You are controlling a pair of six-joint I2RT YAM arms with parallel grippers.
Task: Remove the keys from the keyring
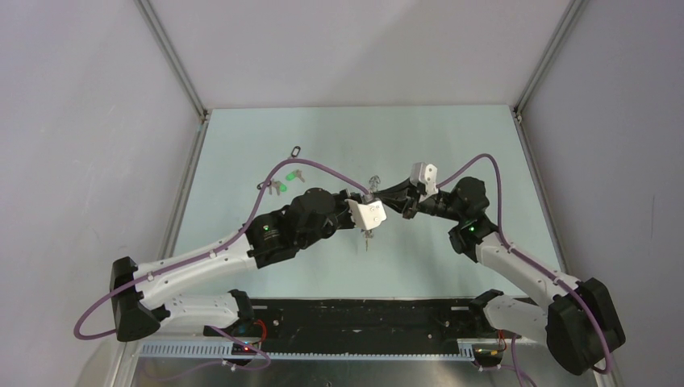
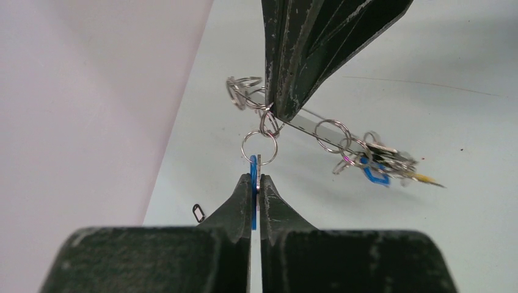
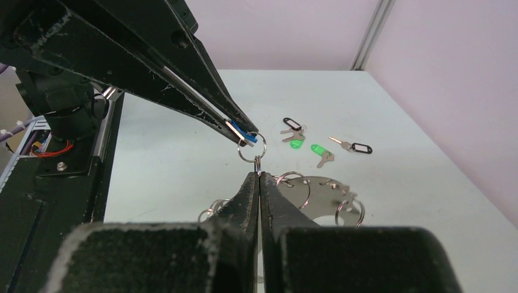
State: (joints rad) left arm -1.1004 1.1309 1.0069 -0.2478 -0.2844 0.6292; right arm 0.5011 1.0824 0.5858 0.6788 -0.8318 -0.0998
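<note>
Keyring (image 1: pixel 373 185): hanging mid-frame in right gripper (image 3: pixel 258 176).
One key (image 2: pixel 253 183): sitting in left gripper (image 2: pixel 256 177).
Loose keys (image 1: pixel 288 177): lying upper left on table (image 1: pixel 452 145).

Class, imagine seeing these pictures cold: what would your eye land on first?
Mid-table, the left gripper pinches a blue key while the right gripper clamps the keyring, its other keys hanging in a cluster. Loose green-tagged keys lie at the table's far left.

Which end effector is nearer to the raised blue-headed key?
Left. The left end effector is shut on the blue-headed key; the right end effector grips the keyring just beside it.
</note>
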